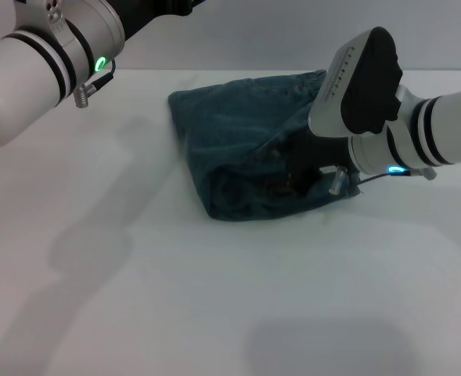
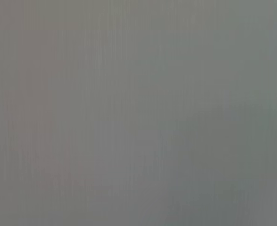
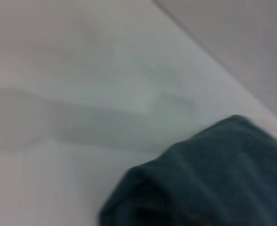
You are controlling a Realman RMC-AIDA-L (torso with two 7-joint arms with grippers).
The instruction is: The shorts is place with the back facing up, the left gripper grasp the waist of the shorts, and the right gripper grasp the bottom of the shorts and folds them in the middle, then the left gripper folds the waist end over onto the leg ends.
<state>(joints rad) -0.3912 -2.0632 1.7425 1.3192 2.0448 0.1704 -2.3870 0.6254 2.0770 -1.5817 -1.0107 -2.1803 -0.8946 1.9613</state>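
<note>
Head view: the shorts (image 1: pixel 242 149), folded into a compact blue-green bundle, lie on the white table (image 1: pixel 214 298). The right gripper (image 1: pixel 297 168) presses into the bundle's right side; its grip cannot be told. The left arm is raised, well left of the shorts.

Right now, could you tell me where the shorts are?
In the head view, the shorts lie folded on the white table, right of centre, beneath the right gripper.

Soft denim on a smooth matt table

The shorts (image 1: pixel 238 149) look like faded, slightly rough blue-green cloth; the white table (image 1: pixel 214 298) is matt, and the arm shells are glossy plastic.
</note>
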